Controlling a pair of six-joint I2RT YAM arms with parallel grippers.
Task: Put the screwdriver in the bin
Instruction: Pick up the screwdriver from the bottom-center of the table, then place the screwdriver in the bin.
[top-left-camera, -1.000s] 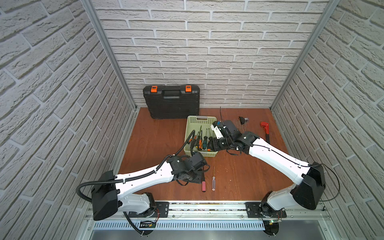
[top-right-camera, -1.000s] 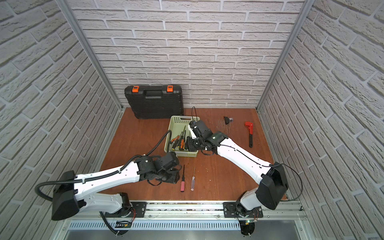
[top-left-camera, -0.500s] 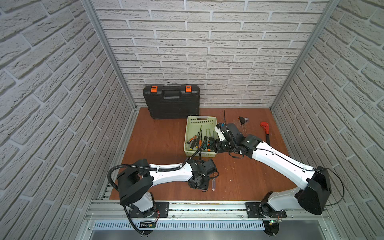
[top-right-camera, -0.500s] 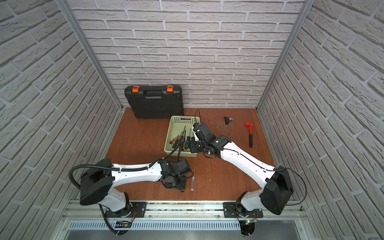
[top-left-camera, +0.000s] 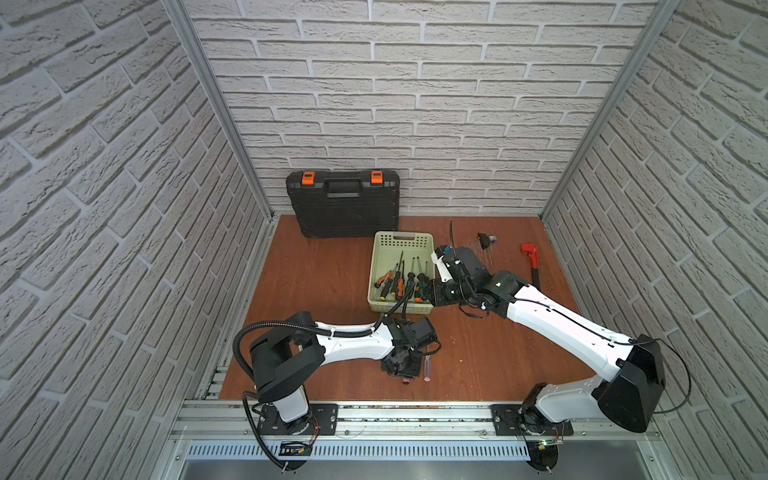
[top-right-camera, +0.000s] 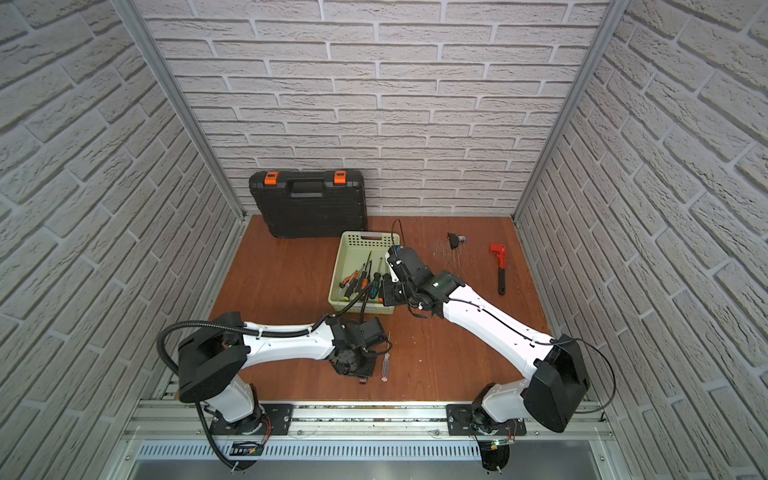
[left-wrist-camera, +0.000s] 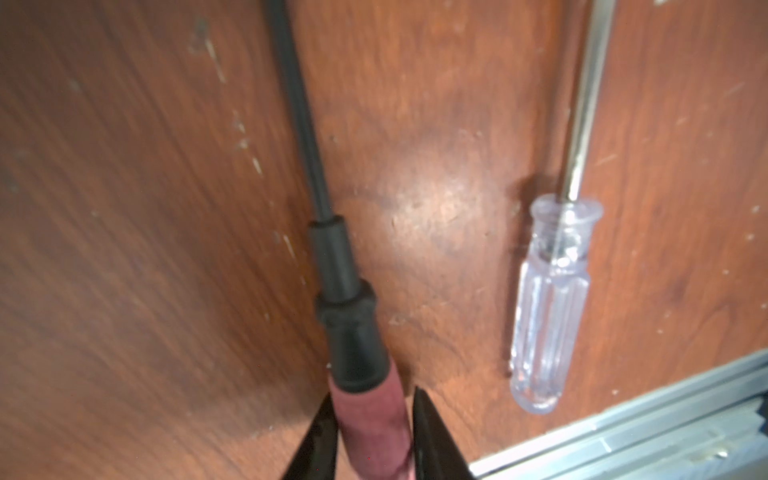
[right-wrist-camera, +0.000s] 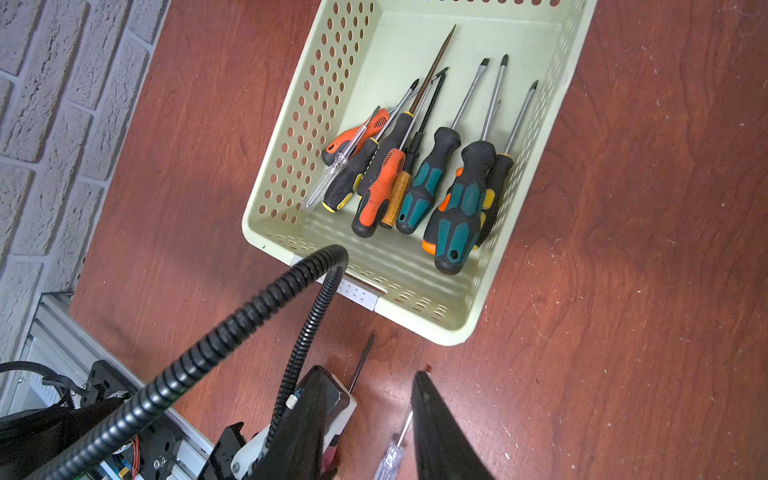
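A screwdriver (left-wrist-camera: 368, 419) with a red handle, black collar and black shaft lies on the brown floor near the front rail. My left gripper (left-wrist-camera: 372, 399) is shut on its red handle, one finger on each side. In both top views the left gripper (top-left-camera: 401, 368) (top-right-camera: 353, 370) covers most of this screwdriver. The light green bin (top-left-camera: 374, 270) (top-right-camera: 338, 266) (right-wrist-camera: 316, 124) stands farther back, with several screwdrivers (right-wrist-camera: 415, 178) inside. My right gripper (right-wrist-camera: 370, 372) (top-left-camera: 438, 293) hangs open and holds nothing by the bin's near right corner.
A clear-handled screwdriver (left-wrist-camera: 548, 307) (top-left-camera: 427, 370) (top-right-camera: 386, 368) lies just right of the held one. At the back wall leans a black tool case (top-left-camera: 343, 203). A red wrench (top-left-camera: 532, 262) and a small black part (top-left-camera: 484, 240) lie at the back right. The aluminium rail (left-wrist-camera: 623, 436) borders the front.
My left arm swung toward the front rail, came down over the red-handled screwdriver, and its jaws closed on the handle. The right arm has barely moved.
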